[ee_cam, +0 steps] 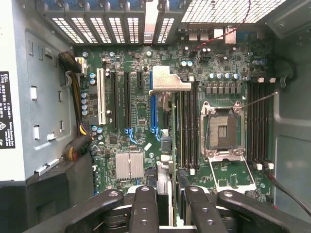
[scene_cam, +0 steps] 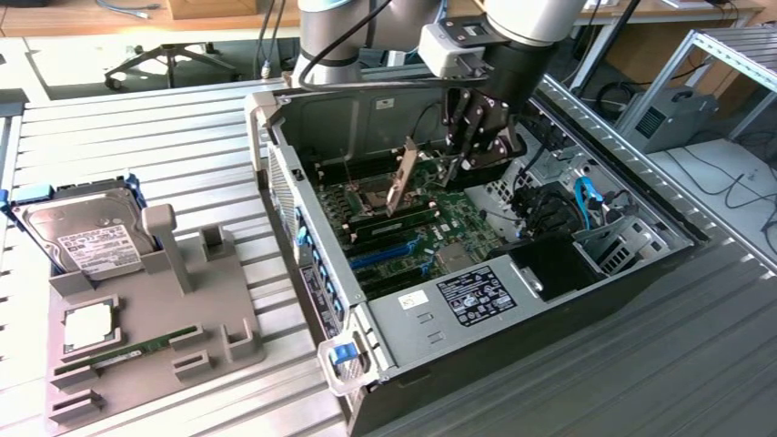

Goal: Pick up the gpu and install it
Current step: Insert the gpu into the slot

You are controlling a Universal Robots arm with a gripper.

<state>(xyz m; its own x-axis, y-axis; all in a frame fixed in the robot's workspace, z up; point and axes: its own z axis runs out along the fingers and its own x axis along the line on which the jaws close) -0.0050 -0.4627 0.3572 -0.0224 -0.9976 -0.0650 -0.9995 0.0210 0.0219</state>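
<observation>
The gpu (scene_cam: 405, 177) hangs edge-down in my hand (scene_cam: 468, 159), inside the open computer case (scene_cam: 510, 309), held above the motherboard (scene_cam: 449, 232). In the exterior view it shows as a thin tan-and-green card, tilted a little, its lower edge close over the board near the memory slots and the open processor socket (scene_cam: 370, 193). I cannot tell from that view whether its edge touches the board or stands just clear of it. In the wrist view I look straight down the card: its silver end bracket (ee_cam: 168, 80) sits over the long blue slot (ee_cam: 153, 104), with the card's thin edge (ee_cam: 165, 145) running back between my fingers (ee_cam: 144, 208).

My hand is clamped on the gpu, one black finger on each face of the card.

To one side of the card lie the black expansion slots and the white slot (ee_cam: 101, 103); to the other, the rows of memory slots and the bare processor socket (ee_cam: 222, 130). A finned silver heatsink (ee_cam: 129, 165) sits on the board near my fingers.

Outside the case, on the ribbed metal desk (scene_cam: 158, 118) at the exterior view's left, stands a grey parts holder (scene_cam: 158, 319). A silver hard drive (scene_cam: 85, 238) with a white label leans in it, a square processor (scene_cam: 87, 325) lies flat below that, and a narrow green memory stick (scene_cam: 127, 353) lies nearest the front.
</observation>
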